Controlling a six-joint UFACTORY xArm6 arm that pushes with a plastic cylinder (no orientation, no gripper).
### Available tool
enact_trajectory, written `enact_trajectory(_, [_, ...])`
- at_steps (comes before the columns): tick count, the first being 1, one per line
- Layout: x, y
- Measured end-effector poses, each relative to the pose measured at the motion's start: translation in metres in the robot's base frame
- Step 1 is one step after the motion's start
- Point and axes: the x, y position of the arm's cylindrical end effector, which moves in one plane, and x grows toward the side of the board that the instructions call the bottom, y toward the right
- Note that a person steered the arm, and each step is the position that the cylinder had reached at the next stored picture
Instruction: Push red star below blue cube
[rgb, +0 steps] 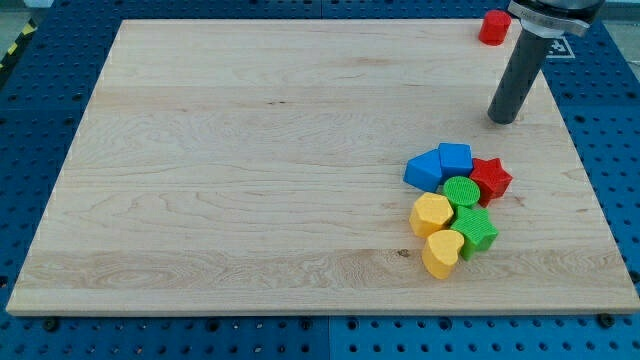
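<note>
Yellow hearts (443, 253) sit nearest; red star (490, 179), touching blue cube (454, 158), lies a little down the view from my bare tip (503, 119), which holds nothing; approach step, next nudge it down-left

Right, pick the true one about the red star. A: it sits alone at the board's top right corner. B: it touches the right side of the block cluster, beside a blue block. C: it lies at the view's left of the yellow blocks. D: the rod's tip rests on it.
B: the red star sits at the cluster's right edge against the blue cube, while my tip stands apart above it.
</note>
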Motion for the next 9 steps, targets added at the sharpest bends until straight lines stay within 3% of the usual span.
enact_trajectory(5, [0.057,0.0])
enact_trajectory(7, [0.104,0.0])
enact_trajectory(9, [0.121,-0.046])
